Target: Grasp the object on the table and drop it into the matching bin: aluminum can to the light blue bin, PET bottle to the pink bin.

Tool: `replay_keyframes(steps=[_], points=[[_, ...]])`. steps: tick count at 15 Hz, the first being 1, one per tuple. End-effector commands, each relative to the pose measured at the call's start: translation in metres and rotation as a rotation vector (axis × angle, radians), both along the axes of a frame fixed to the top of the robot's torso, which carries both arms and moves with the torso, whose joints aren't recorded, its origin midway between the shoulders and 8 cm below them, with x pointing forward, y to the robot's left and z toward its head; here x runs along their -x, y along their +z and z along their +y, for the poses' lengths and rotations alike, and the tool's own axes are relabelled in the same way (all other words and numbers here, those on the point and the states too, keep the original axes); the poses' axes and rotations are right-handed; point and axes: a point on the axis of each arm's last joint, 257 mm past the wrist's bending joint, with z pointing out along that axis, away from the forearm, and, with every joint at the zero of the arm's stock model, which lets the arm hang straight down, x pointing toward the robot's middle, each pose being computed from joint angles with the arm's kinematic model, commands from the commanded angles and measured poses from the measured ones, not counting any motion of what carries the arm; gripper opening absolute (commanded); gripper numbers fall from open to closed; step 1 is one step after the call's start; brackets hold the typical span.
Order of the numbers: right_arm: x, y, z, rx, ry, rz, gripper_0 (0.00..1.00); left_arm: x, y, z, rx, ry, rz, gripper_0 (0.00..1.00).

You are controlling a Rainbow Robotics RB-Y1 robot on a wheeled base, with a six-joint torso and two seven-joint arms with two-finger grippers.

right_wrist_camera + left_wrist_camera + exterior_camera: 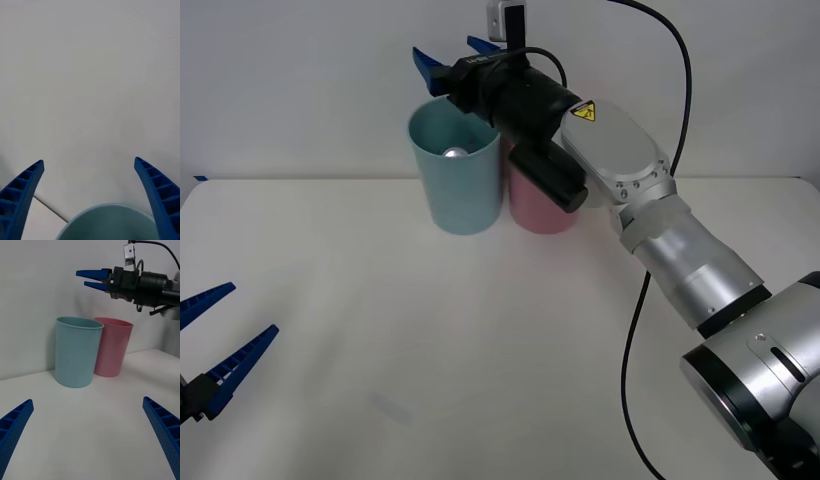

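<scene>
The right gripper (pixel 453 57), blue ribbed fingers spread and empty, hangs at the upper centre of the front view, above the tall light blue plastic bin (pixel 463 195). The silver-topped aluminum can (pixel 454 152) lies inside it. The matching pink bin (pixel 537 212) touches its right side on the white table (pixel 480 340). The left gripper (pixel 215 340) waits released at the lower left edge.

The right arm (pixel 680 250) is a chain of silver cylinders ending in a black wrist; the last silver link bears a yellow triangular warning sticker (pixel 583 111). A black cable (pixel 650 250) loops along it. Both grippers' fingers (pixel 442 58) are blue and ribbed.
</scene>
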Motion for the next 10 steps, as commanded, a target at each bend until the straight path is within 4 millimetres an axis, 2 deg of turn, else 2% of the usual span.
replay_keyframes(steps=[1,5,10], points=[[0.006,0.001,-0.003,-0.007,0.017,-0.007,1.00,0.000,0.000,0.000,0.000,0.000,0.000,1.00],[0.036,0.002,-0.013,-0.019,0.059,-0.050,1.00,0.000,0.000,0.000,0.000,0.000,0.000,1.00],[0.093,-0.014,-0.035,0.010,0.146,-0.088,1.00,0.000,0.000,0.000,0.000,0.000,0.000,1.00]])
